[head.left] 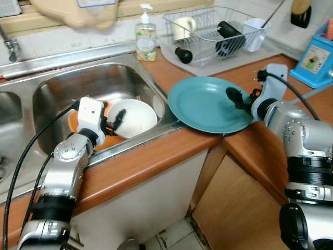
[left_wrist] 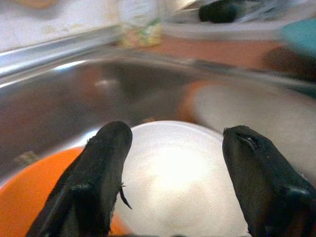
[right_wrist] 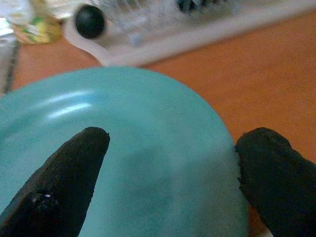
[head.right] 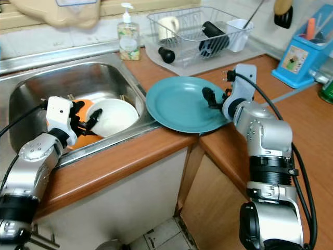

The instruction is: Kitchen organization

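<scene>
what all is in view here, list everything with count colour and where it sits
teal plate: 1, teal, on the wooden counter, its edge overhanging the sink rim
white bowl: 1, white, in the sink, resting on the orange dish
orange dish: 1, orange, in the sink under the bowl
sink: 1, steel, left of the counter
soap bottle: 1, clear with white pump, behind the sink
dish rack: 1, wire, at the back of the counter, holding a white cup, a white mug and black items
blue box: 1, blue, far right
left gripper: open, at the white bowl
right gripper: open, over the teal plate's right edge
</scene>
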Motion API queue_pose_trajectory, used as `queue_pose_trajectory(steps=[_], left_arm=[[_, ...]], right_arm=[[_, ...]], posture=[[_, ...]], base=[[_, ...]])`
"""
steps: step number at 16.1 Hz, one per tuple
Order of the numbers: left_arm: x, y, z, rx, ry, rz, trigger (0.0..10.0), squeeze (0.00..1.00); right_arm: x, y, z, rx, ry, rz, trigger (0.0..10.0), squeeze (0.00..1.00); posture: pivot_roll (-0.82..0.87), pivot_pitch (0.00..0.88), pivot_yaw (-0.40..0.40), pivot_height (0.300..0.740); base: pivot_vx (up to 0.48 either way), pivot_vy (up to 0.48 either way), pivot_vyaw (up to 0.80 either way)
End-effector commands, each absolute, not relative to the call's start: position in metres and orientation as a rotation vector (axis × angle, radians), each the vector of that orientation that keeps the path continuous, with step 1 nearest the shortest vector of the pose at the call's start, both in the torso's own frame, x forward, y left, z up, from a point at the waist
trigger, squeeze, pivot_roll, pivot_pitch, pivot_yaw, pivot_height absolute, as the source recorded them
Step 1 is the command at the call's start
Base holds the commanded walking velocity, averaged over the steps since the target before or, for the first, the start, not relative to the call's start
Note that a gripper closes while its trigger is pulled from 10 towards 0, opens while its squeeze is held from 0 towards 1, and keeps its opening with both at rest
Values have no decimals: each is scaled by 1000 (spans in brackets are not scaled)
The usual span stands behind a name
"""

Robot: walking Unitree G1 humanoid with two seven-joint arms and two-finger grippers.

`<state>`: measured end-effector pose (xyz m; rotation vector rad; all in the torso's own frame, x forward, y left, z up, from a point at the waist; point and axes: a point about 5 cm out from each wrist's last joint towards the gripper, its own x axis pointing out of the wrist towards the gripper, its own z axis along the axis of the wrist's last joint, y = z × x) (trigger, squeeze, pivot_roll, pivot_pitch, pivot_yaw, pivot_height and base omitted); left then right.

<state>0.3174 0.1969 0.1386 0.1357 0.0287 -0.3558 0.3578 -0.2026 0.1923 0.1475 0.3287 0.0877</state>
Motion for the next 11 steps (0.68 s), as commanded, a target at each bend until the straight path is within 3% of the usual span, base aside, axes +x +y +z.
queue_pose_trajectory(steps=[1, 3, 5, 6, 7, 11], left_arm=[[308, 183, 145, 118, 12, -473, 10000, 0], [290, 168, 148, 74, 9, -609, 10000, 0], [281, 159, 149, 50, 11, -690, 10000, 0], [278, 156, 150, 44, 14, -710, 10000, 0], [276, 154, 151, 39, 16, -727, 10000, 0], [273, 149, 153, 30, 30, -753, 10000, 0]], right_arm=[[360, -212, 192, 181, 343, 32, 10000, 0], [359, -218, 182, 255, 394, 7, 10000, 0], [356, -216, 175, 323, 441, 23, 2941, 0], [355, -214, 173, 346, 453, 34, 980, 0], [354, -212, 171, 379, 467, 50, 0, 0], [351, -198, 169, 537, 484, 151, 0, 0]], posture=[[-12, 0, 11, 740], [-10, 0, 10, 740], [-11, 0, 11, 740], [-11, 0, 11, 740], [-12, 0, 11, 740], [-15, 0, 15, 740]], base=[[0, 0, 0], [0, 0, 0], [0, 0, 0], [0, 0, 0], [0, 0, 0], [0, 0, 0]])
